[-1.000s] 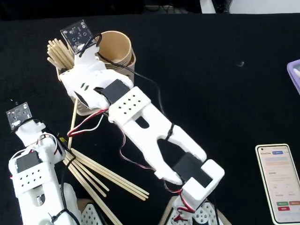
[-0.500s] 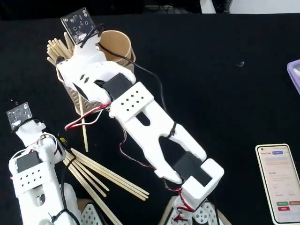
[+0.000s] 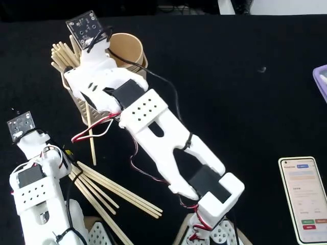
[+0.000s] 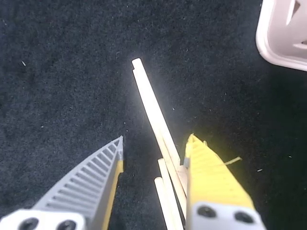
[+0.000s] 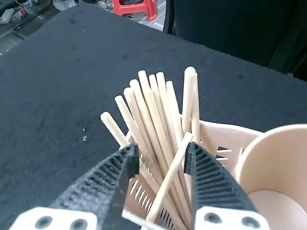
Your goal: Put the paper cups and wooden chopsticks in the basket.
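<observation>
One black table [image 3: 245,92], chopsticks [image 3: 120,193], red stool [image 5: 135,7]

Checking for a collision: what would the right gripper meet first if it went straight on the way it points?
Probably the chopsticks standing in the basket, just ahead of the right gripper.

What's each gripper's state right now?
Left gripper: open, with loose chopsticks lying between its jaws.
Right gripper: open over the basket, with one chopstick leaning unclamped between its jaws.
</observation>
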`<state>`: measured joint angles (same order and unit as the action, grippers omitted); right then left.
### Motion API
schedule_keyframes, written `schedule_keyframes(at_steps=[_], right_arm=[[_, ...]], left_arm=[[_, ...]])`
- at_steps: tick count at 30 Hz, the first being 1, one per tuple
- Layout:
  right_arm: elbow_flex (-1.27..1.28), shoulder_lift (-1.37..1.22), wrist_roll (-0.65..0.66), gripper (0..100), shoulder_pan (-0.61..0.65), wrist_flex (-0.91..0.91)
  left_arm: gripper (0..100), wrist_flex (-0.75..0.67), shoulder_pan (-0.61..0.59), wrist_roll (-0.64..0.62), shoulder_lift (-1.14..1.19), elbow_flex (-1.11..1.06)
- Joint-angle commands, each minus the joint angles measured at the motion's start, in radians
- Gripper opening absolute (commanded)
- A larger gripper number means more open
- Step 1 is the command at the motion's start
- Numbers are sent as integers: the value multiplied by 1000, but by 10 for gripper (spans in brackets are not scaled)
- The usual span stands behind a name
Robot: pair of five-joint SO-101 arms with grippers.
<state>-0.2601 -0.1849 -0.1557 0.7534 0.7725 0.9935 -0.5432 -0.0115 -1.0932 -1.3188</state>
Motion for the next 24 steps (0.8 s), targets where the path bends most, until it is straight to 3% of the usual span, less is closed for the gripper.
schedule_keyframes(at_steps=[1,24], right_arm=[[-8,1,-2,163,-18,0],[-31,-44,0,159,-28,8]], left_arm=[[216,3,7,-3,-11,41],[216,5,4,-3,-11,41]])
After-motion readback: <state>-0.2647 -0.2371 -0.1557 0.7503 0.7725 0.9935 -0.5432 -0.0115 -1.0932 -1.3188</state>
